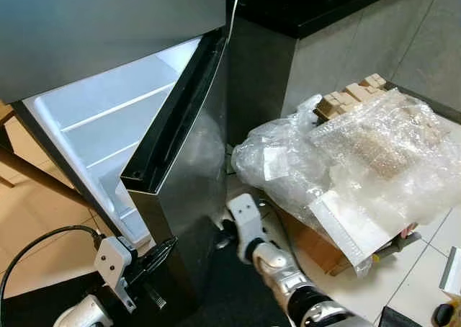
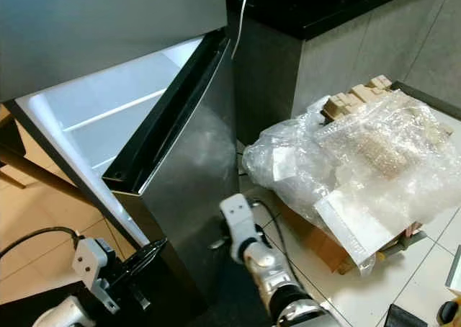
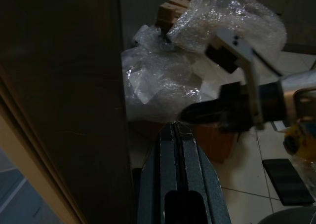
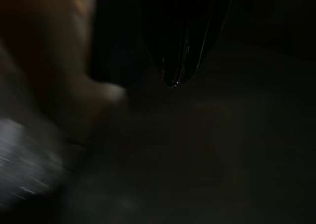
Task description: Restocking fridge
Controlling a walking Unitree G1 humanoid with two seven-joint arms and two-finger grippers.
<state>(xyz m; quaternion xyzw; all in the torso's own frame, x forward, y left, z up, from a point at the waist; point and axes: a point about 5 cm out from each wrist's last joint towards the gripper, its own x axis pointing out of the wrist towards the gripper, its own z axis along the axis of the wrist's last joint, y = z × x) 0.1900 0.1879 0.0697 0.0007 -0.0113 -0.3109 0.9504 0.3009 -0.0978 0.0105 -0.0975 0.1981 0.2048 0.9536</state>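
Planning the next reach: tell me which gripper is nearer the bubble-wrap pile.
Right. The right gripper is low by the fridge door, just short of the bubble-wrap pile; the left gripper sits beyond that door's edge.

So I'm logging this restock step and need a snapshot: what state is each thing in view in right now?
Fridge door: partly open, swung out toward the robot.
Fridge interior: lit, white shelves bare where visible.
Left gripper: shut, holding nothing, low beside the door's edge.
Right gripper: at the door's outer face; open or shut unclear.
Bubble wrap: crumpled, heaped over a cardboard box on the floor.
Wooden blocks: stacked, half covered by wrap.
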